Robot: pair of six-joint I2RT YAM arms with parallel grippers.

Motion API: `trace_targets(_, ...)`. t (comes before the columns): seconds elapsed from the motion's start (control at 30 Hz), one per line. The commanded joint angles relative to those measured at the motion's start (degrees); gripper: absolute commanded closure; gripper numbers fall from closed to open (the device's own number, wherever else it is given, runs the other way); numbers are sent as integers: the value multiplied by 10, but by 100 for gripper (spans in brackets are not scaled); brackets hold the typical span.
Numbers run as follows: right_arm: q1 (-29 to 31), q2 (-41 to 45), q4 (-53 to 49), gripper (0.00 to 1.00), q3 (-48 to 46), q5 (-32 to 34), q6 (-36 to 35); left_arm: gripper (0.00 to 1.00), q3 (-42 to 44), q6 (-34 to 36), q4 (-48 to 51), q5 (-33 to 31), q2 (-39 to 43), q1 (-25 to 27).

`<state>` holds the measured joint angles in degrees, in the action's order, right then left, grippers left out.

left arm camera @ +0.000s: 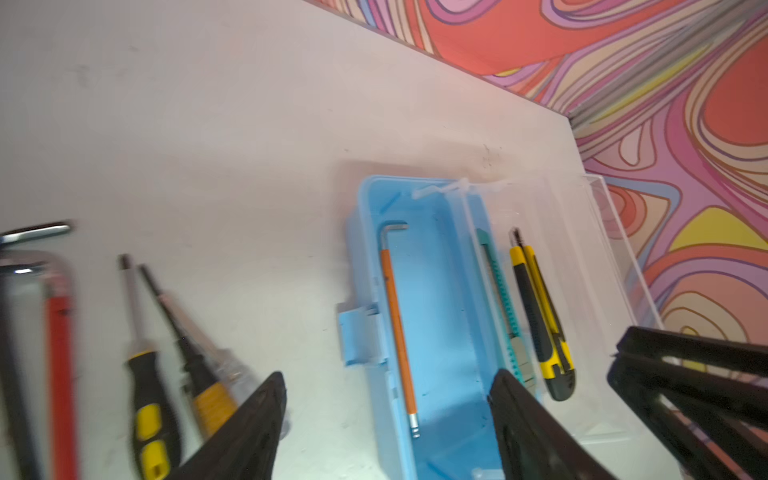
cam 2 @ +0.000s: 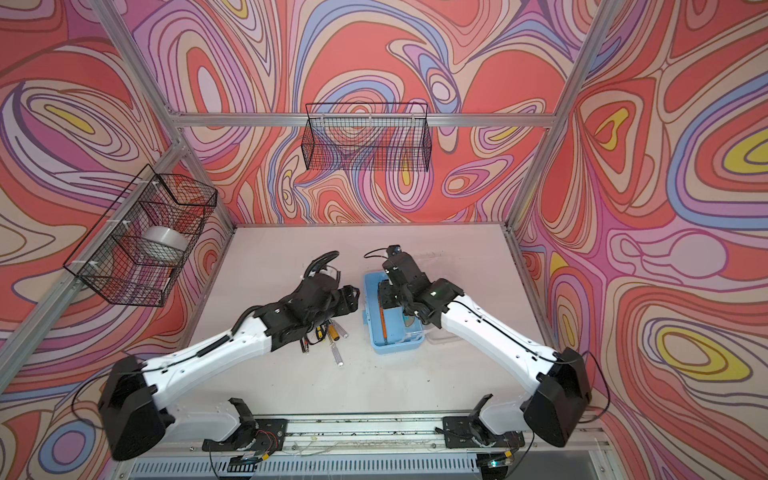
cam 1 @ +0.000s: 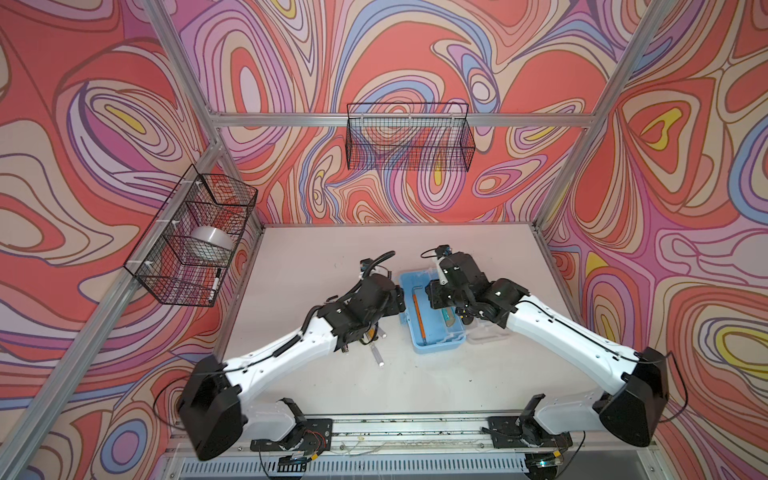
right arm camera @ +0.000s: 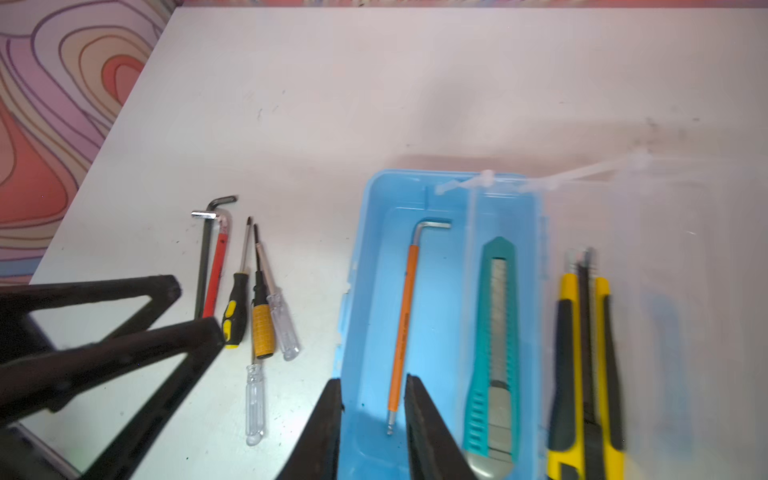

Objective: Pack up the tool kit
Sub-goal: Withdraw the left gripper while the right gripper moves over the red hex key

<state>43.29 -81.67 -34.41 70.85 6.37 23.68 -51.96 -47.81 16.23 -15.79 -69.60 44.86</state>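
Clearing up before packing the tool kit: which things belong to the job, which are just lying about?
Job: light-blue box, orange hex key, teal utility knife, yellow utility knife, screwdrivers, red hex key, black hex key.
Other: back wire basket, side wire basket, tape roll, marker.

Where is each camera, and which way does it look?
Top views: high above the robot's end of the table, looking down toward the back wall; left arm and right arm show whole.
Left wrist: on the left arm, looking between its left claw at the blue box; the right claw peeks in.
Right wrist: on the right arm, looking past the right claw into the box; the left claw peeks in.
Shared: both wrist views show the orange hex key in the box.
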Motion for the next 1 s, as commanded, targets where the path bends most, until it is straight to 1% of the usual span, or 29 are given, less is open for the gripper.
trace_targets(0.0,35,-60,42,72,39,-36,10,22,84,-12,109,-41,96,-49)
trace_targets(0.03,45,-89,47,74,54,-42,14,22,108,-19,121,-37,138,-68)
trace_targets(0.13,64,-168,58,78,104,-60,29,22,166,-32,146,-22,230,-123)
trace_targets(0.17,71,-194,58,79,128,-70,34,22,182,-33,148,1,254,-146)
trace_targets(0.2,78,-239,51,79,158,-71,39,22,195,-36,152,27,271,-173)
trace_targets(0.27,88,-300,38,81,215,-72,42,22,218,-43,146,89,300,-228)
trace_targets(0.3,92,-330,32,81,243,-73,43,23,253,-47,141,121,315,-252)
trace_targets(0.37,97,-381,25,81,293,-78,44,23,277,-50,139,154,342,-286)
trace_targets(0.4,98,-407,15,81,322,-82,45,23,285,-51,144,160,353,-298)
trace_targets(0.57,112,-501,-30,80,443,-89,42,22,312,-49,142,187,388,-339)
trace_targets(0.7,120,-559,-75,75,518,-77,42,22,332,-56,120,208,400,-363)
trace_targets(0.8,122,-583,-88,74,541,-69,40,22,338,-56,102,220,397,-373)
trace_targets(0.97,131,-610,-101,75,566,-65,37,22,343,-54,64,245,365,-389)
